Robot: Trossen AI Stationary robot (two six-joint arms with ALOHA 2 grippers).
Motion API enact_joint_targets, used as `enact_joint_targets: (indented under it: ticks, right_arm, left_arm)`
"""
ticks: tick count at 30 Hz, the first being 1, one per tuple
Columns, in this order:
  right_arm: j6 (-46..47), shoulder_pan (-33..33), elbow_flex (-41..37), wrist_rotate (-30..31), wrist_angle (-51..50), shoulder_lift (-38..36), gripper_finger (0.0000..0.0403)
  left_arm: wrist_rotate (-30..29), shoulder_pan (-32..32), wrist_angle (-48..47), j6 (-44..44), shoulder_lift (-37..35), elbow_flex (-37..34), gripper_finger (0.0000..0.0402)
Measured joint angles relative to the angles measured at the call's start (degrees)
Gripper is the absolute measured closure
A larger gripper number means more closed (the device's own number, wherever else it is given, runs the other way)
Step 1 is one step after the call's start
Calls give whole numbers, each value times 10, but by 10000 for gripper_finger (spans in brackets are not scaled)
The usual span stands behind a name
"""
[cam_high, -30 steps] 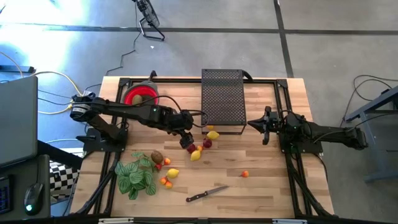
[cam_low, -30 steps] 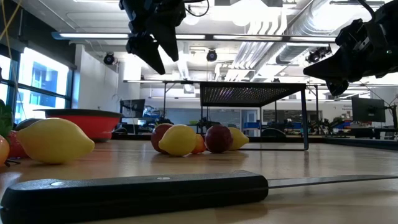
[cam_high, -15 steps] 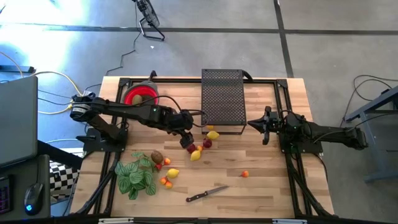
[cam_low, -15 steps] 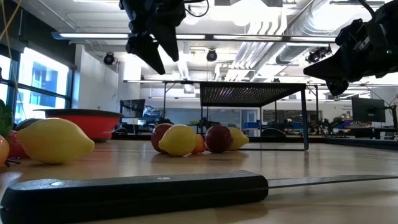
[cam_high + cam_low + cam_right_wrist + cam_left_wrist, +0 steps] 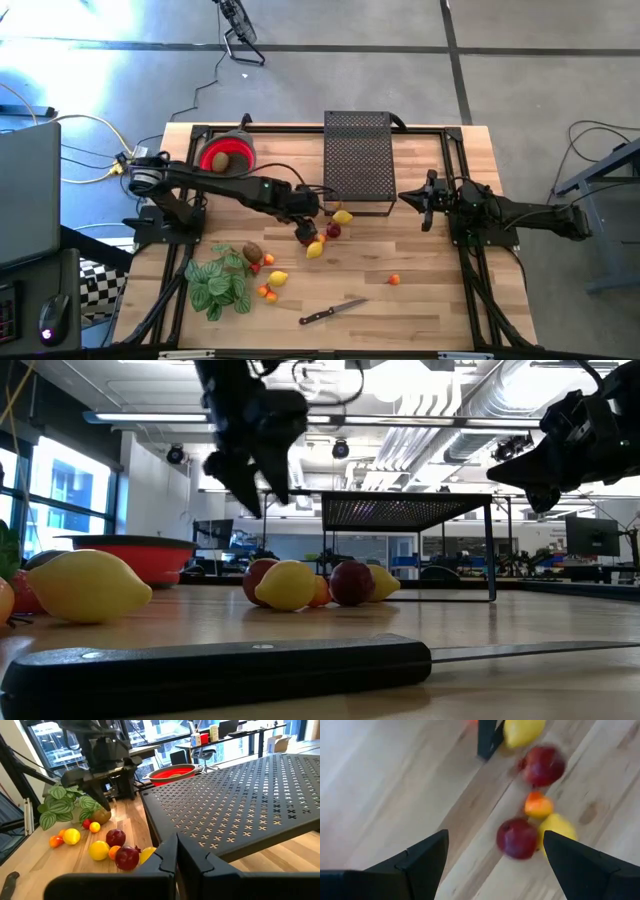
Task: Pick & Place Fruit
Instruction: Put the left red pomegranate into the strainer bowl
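Since the earlier frame, left gripper [image 5: 306, 222] has descended over the central fruit cluster. Its jaws stand wide apart and empty, bracketing a dark red apple [image 5: 517, 838] that lies directly beneath, touching a lemon [image 5: 556, 828] and a small orange fruit [image 5: 538, 805]. Right gripper [image 5: 423, 201], fully closed and empty, waits far right; left arm is nearer.

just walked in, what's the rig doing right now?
Fruit pick and place, mid-run. The left gripper, jaws open and empty, hangs over the fruit cluster by the black mesh rack, roughly above a dark red apple. The red bowl already holds a piece. The right gripper waits shut beside the rack.
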Motion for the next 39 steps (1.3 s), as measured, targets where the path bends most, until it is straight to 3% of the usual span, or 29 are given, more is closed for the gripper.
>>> enact_joint_targets:
  ticks: [4,27,39]
  right_arm:
    - [0,-1,0,0,0,3,401]
    - [0,-1,0,-1,-3,13,401]
    - [0,-1,0,-3,-4,14,401]
  left_arm:
    - [33,0,15,3,23,0,82]
    - [89,0,55,0,92,1,82]
    - [90,0,51,4,110,0,82]
